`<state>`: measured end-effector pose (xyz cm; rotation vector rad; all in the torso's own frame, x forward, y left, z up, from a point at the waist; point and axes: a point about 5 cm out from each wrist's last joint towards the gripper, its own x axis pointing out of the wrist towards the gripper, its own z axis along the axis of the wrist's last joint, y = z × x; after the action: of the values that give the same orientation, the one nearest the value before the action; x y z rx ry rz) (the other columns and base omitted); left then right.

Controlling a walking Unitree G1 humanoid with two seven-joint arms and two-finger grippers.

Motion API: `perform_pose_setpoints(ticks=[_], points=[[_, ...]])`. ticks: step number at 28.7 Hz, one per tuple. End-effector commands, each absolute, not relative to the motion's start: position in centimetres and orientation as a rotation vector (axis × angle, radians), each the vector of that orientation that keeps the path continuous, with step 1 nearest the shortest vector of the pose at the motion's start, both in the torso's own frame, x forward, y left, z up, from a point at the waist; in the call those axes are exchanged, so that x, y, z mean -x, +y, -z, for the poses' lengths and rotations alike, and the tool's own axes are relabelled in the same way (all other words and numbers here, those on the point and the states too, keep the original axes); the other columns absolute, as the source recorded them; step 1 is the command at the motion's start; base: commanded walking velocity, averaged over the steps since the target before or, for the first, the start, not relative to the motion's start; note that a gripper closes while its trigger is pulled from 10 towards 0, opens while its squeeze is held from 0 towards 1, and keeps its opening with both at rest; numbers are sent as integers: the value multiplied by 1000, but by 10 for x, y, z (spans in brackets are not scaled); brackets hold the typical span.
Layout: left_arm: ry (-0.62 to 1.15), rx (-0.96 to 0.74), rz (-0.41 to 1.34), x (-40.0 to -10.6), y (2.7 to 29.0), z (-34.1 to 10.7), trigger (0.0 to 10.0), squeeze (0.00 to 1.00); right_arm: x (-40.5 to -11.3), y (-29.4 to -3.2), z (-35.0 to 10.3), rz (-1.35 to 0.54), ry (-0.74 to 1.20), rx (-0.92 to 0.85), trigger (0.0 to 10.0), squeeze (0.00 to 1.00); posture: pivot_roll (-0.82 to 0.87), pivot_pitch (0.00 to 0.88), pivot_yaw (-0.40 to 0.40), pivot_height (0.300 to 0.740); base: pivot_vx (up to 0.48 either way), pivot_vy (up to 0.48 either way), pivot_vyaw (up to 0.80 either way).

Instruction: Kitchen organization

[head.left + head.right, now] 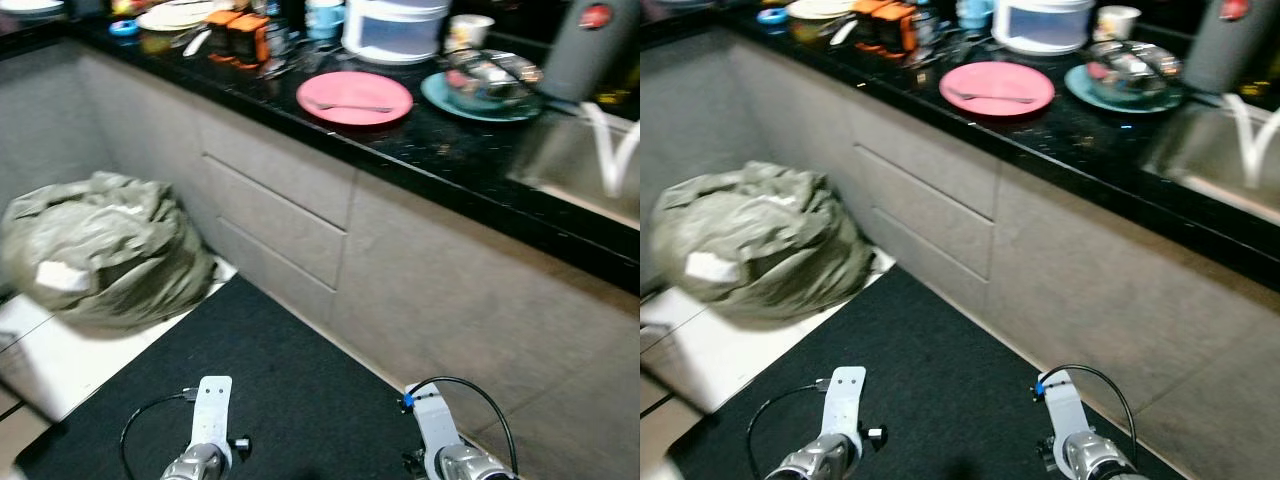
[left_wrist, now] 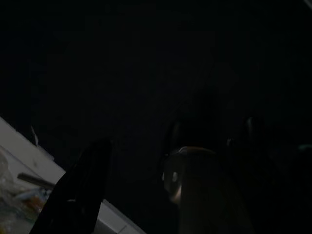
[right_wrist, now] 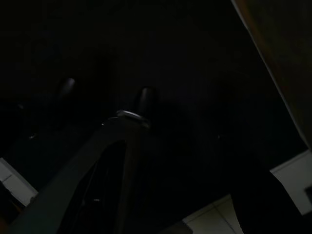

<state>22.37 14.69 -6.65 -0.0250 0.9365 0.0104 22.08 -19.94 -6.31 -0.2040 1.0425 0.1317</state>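
Observation:
A black kitchen counter [image 1: 420, 150] runs across the top of the eye views. On it lie a pink plate [image 1: 354, 97] with a fork [image 1: 350, 105], and a teal plate [image 1: 478, 98] holding a shiny metal bowl [image 1: 492, 72]. Behind them stand a white container [image 1: 396, 28], a cup [image 1: 470, 30] and orange packets [image 1: 238, 36]. My left arm [image 1: 207, 430] and right arm [image 1: 440, 445] move low over a black floor mat [image 1: 290, 400]. The left gripper [image 2: 146, 195] and right gripper [image 3: 195, 195] are lost in very dark wrist views.
A stuffed grey-green rubbish bag [image 1: 105, 250] sits on the floor at the left, beside the mat. Grey drawers [image 1: 275, 215] face me under the counter. A steel sink [image 1: 580, 160] with a white tap [image 1: 610, 150] is at the right. The picture is blurred.

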Motion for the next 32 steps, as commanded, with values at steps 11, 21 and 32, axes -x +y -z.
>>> perform_pose_setpoints(ticks=[11,21,32], points=[[853,72,-132,-219,150,67,10000,0,-211,-200,69,-135,1067,200,10000,0,33,103,-15,740,0,0,298],[825,49,-180,-240,217,47,10000,0,-210,-199,70,-133,1065,199,10000,0,29,102,-8,740,237,0,0],[864,39,-182,-232,221,52,10000,0,-207,-198,71,-142,1073,194,10000,0,32,100,0,740,331,0,0]])
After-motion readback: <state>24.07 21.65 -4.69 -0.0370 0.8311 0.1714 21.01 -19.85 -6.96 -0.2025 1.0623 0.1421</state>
